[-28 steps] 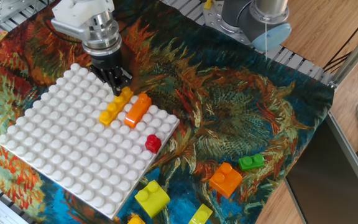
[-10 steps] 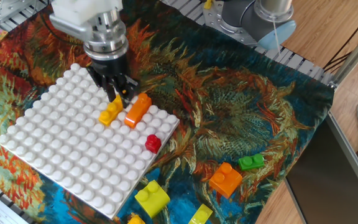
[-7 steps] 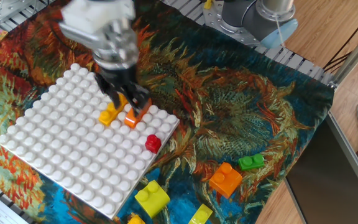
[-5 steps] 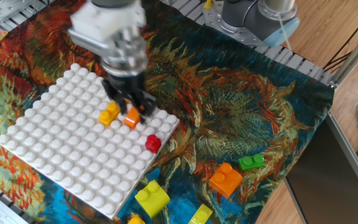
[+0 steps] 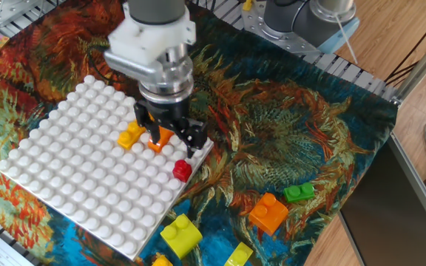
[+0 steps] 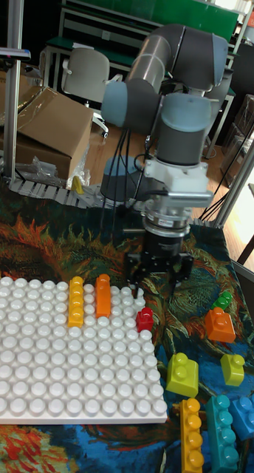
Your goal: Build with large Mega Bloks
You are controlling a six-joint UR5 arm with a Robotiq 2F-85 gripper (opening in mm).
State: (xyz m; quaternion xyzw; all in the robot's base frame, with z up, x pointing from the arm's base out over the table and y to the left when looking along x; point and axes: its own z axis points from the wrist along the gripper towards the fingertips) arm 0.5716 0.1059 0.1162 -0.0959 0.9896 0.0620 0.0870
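Spread fingers right of orange bar, apart

Glossy plastic is gleaming on the orange bar, the red cube and the white baseplate (studs smooth and shiny), all lying over a matt printed cloth; the arm's shell is looking satin grey.

One white square studded plastic baseplate. Glossy studded plastic pieces: two orange bricks, two yellow bars, two yellow-green bricks, one red cube, one green brick, seemingly one teal bar and one blue brick.
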